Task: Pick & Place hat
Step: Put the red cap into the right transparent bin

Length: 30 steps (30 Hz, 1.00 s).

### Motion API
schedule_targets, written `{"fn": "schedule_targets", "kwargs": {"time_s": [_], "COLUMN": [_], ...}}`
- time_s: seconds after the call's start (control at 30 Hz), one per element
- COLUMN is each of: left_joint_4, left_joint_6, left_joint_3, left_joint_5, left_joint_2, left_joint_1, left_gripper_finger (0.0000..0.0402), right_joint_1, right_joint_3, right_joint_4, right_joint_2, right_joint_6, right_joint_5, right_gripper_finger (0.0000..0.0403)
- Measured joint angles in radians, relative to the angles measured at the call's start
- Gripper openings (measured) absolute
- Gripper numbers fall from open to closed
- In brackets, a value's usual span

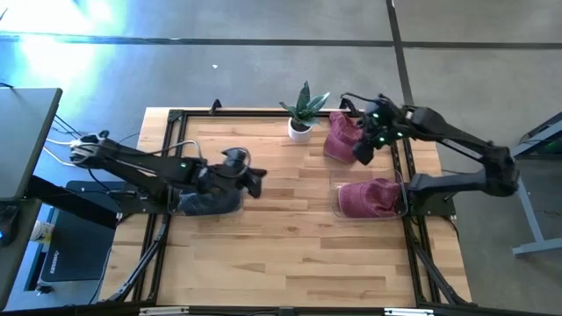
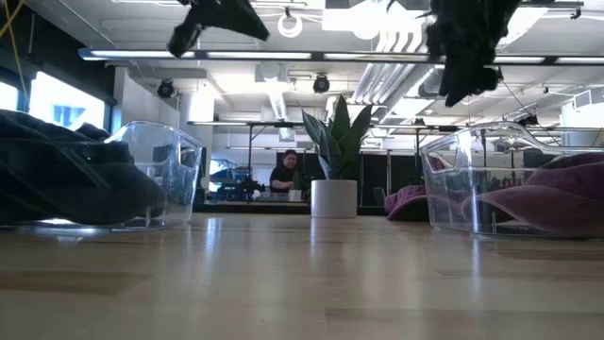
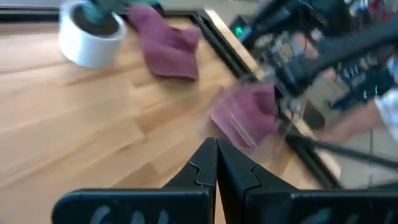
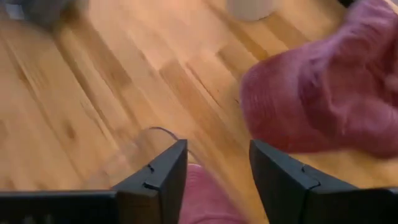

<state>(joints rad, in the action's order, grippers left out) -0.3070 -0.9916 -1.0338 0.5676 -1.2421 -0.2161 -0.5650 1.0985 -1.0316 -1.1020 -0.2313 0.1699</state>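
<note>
Worktop (image 1: 281,237) fills frame centre. Clear bin (image 1: 371,197) centre right holds a maroon hat (image 1: 364,198); loose maroon hat (image 1: 341,136) lies upper right. Right gripper (image 1: 362,151) hovers beside it, jaws apart, empty. Left gripper (image 1: 256,183) centre left, jaws closed, empty.

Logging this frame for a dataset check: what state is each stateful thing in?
Left gripper: jaws shut, empty, above the table.
Right gripper: jaws open, empty, over the loose maroon hat.
Right clear bin: holds a maroon hat.
Left clear bin: holds dark hats.
Potted plant: upright.
</note>
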Motion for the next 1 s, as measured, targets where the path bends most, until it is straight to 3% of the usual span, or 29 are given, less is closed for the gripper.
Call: {"fn": "schedule_targets", "kwargs": {"time_s": [0.17,0.33,0.57,0.7,1.0], "left_joint_4": [0.127,0.193,0.205,0.206,0.203], "left_joint_6": [0.045,0.045,0.037,0.042,0.034], "left_joint_3": [0.002,0.003,0.002,0.002,0.002], "left_joint_5": [-0.133,-0.187,-0.161,-0.150,-0.165], "left_joint_2": [-0.085,-0.137,-0.134,-0.134,-0.134], "left_joint_1": [0.000,-0.001,-0.001,0.000,-0.001], "left_gripper_finger": [0.0000,0.0000,0.0000,0.0000,0.0000], "right_joint_1": [-0.028,0.024,0.063,0.050,0.022], "right_joint_3": [0.000,0.000,-0.001,-0.003,-0.279], "right_joint_4": [0.008,0.047,0.174,0.229,0.494], "right_joint_2": [-0.152,-0.281,-0.430,-0.470,-0.310], "right_joint_6": [0.369,0.650,0.712,0.715,0.738], "right_joint_5": [0.019,-0.034,-0.168,-0.170,-0.208], "right_gripper_finger": [0.0222,0.0264,0.0264,0.0264,0.0264]}}
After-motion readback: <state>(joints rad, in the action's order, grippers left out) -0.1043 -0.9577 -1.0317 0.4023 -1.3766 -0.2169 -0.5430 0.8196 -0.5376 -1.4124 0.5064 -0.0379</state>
